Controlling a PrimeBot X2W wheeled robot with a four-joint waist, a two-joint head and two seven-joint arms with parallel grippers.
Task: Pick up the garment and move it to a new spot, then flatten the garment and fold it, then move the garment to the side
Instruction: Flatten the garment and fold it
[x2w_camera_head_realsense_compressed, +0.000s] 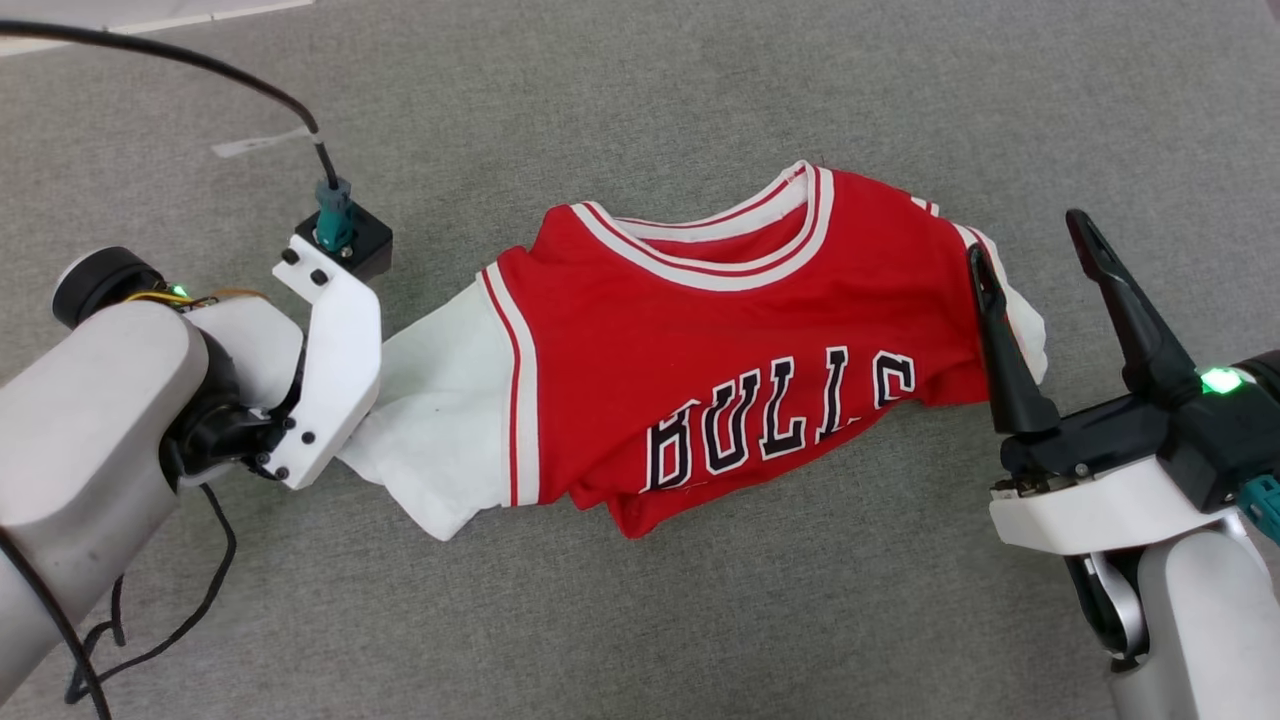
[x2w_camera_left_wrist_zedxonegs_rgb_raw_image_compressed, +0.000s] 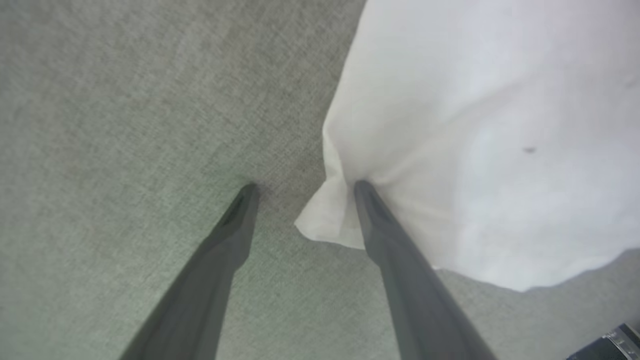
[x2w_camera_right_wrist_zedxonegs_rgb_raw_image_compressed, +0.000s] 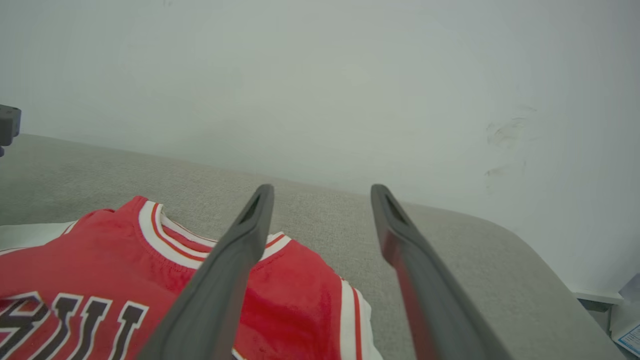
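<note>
Red jersey cloth marks the garment (x2w_camera_head_realsense_compressed: 720, 350), lying front-up on a grey fabric surface (x2w_camera_head_realsense_compressed: 700, 620) in the head view, its lower part tucked under just below the black lettering. At the garment's white sleeve (x2w_camera_head_realsense_compressed: 440, 420) the left arm (x2w_camera_head_realsense_compressed: 330, 340) points down, and its wrist bracket hides the fingers. At the garment's opposite shoulder the right gripper (x2w_camera_head_realsense_compressed: 1025, 240) stands with fingers spread wide, holding nothing.

The left wrist view supplies what the head view hides. The left gripper (x2w_camera_left_wrist_zedxonegs_rgb_raw_image_compressed: 302, 187) is spread wide, one tip on the sleeve's edge and the other on bare grey beside it. It seems to touch rather than pinch, though the picture is soft.

The right wrist view has one finger crossing the garment's collar and the other over grey beside the garment, with a white wall (x2w_camera_right_wrist_zedxonegs_rgb_raw_image_compressed: 320, 75) beyond.
</note>
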